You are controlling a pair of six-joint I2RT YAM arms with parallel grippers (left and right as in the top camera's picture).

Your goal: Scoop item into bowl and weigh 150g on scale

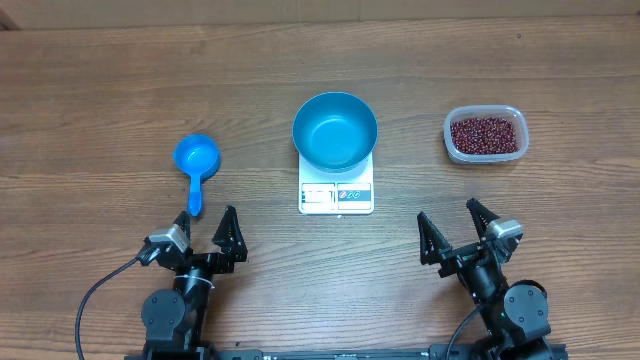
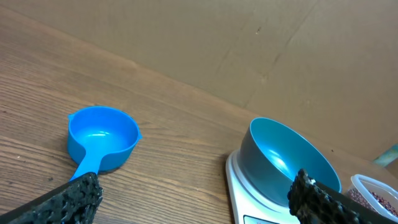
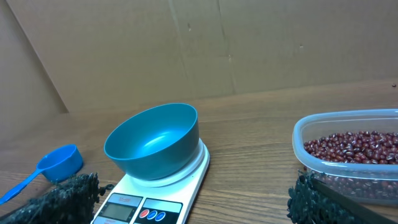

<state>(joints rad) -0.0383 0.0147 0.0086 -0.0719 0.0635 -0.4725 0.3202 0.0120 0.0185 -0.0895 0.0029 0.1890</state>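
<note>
Overhead: empty metallic-blue bowl [image 1: 335, 132] seated on white scale [image 1: 336, 196] at mid-surface [image 1: 100, 80]; red-brown beans [image 1: 485, 135] heaped in clear tub [image 1: 455, 150] toward the right edge; blue scoop [image 1: 196, 158] toward the left edge, handle aimed at the near edge; left hand [image 1: 209, 222] and right hand [image 1: 447, 215] both spread apart, empty. Left wrist: scoop handle just ahead of the hand; looks stiff and light, best pinched mid-handle. Right wrist: beans appear loose, tiny, liable to roll, so scoop them rather than pinch.

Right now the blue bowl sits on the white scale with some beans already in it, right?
Not quite. The bowl does sit on the scale, but it is empty, as the overhead view shows; the beans are all in the clear tub.
</note>
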